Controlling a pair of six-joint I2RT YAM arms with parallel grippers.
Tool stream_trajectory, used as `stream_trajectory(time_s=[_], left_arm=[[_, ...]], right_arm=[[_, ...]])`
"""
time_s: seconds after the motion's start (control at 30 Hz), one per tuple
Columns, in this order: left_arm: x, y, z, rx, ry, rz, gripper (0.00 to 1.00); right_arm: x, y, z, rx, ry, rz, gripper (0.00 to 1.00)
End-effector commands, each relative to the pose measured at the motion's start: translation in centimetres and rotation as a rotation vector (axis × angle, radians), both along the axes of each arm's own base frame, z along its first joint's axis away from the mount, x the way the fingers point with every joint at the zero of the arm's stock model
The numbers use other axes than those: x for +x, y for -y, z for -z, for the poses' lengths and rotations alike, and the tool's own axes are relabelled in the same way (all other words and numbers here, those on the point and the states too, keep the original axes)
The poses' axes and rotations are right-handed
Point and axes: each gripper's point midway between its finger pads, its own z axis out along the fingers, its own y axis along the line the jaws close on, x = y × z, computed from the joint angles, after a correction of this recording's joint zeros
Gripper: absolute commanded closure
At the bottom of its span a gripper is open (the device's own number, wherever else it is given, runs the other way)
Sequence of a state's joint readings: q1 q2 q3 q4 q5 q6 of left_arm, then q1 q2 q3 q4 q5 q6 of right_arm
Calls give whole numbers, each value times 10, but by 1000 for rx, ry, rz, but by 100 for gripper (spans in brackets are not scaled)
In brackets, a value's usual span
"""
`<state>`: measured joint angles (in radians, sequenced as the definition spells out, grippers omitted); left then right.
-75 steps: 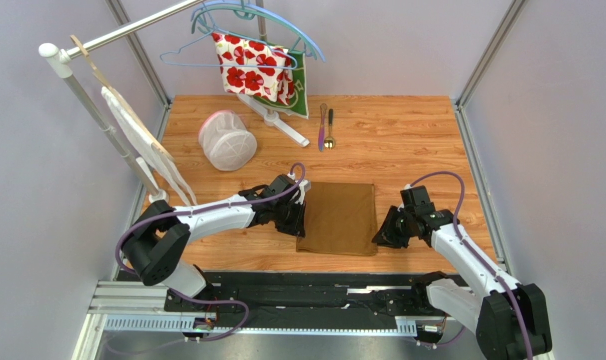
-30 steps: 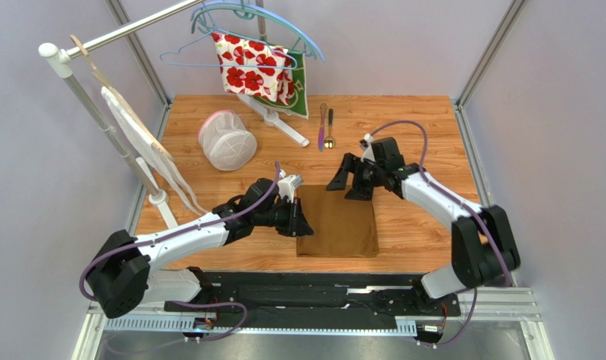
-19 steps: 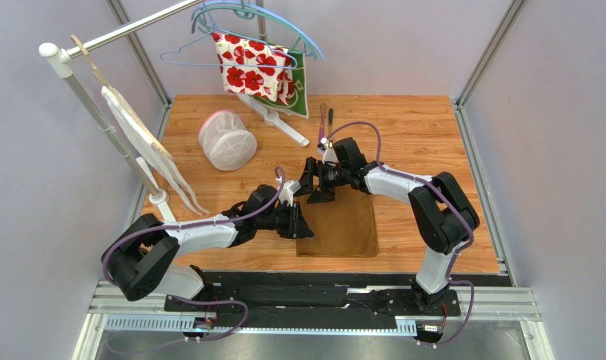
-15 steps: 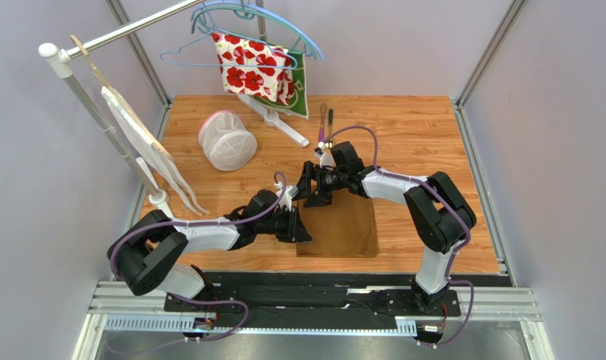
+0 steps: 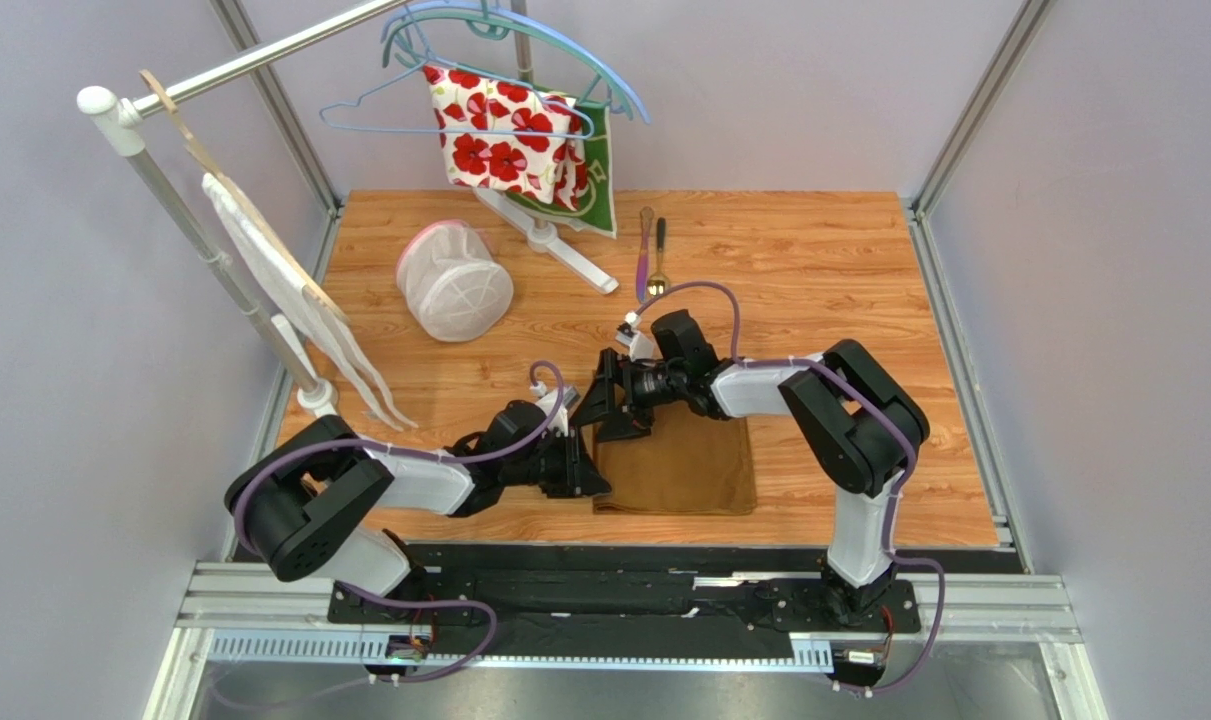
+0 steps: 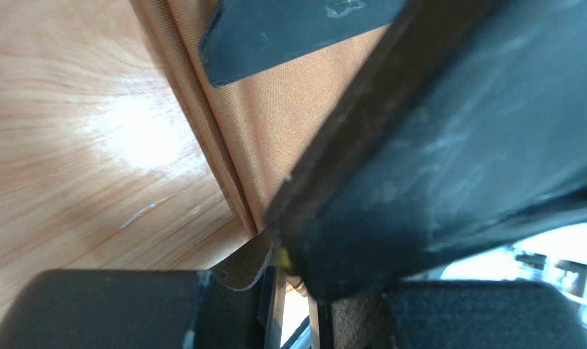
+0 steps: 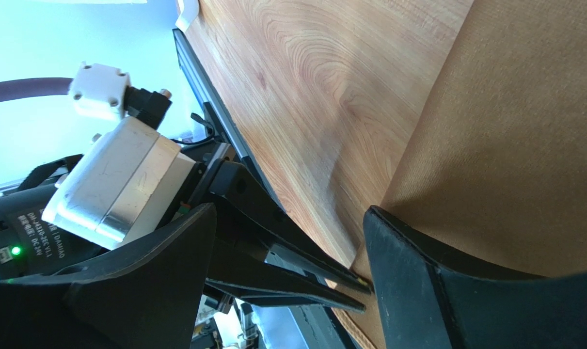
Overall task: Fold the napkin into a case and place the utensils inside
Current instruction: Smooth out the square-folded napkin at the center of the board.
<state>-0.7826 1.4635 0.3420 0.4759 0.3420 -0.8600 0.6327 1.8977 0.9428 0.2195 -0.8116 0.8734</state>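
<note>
The satiny golden-brown napkin (image 5: 694, 458) lies as a flat rectangle on the wood-grain table (image 5: 822, 270), slim utensils (image 5: 650, 255) at its 12 o'clock, while the right gripper (image 5: 608, 420) gapes empty over its 11 o'clock corner and the left gripper (image 5: 593, 477) sits at its 9 o'clock edge, hold unclear.

The white-shelled, black-jointed left arm (image 5: 416, 480) and its matching right arm (image 5: 754, 386) each trail a looping purple cable (image 7: 19, 91) and end in wedge-shaped black fingers (image 7: 456, 291), one wrist bearing a silver block (image 7: 118, 182) and a green light (image 7: 13, 251).

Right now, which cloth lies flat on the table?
The golden-brown napkin, spread on the wooden table; the red-flowered cloth and the green cloth hang at the back.
</note>
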Motion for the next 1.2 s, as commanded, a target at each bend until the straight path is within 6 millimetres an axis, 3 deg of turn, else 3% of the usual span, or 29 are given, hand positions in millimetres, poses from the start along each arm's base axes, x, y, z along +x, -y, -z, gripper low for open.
stream_trajectory(time_s=[0.0,0.13,0.37,0.6,0.97,1.07,1.17], left_arm=[[0,-3,13,-7,-43,-49,76],[-7,-8,33,26,-106,-73,76],[-17,-16,48,74,-173,-100,78],[-18,-23,55,134,-195,-128,80],[-20,-23,57,156,-191,-131,80],[-19,-20,54,151,-179,-114,80],[-18,-15,37,129,-148,-87,75]], right_arm=[[-2,-8,-3,60,18,-22,22],[-1,-9,9,48,10,-27,23],[11,-8,25,26,0,-20,23],[48,5,36,-6,18,20,22],[103,-13,56,-33,7,18,22],[129,-18,44,-25,29,29,22],[143,-15,12,-8,38,50,22]])
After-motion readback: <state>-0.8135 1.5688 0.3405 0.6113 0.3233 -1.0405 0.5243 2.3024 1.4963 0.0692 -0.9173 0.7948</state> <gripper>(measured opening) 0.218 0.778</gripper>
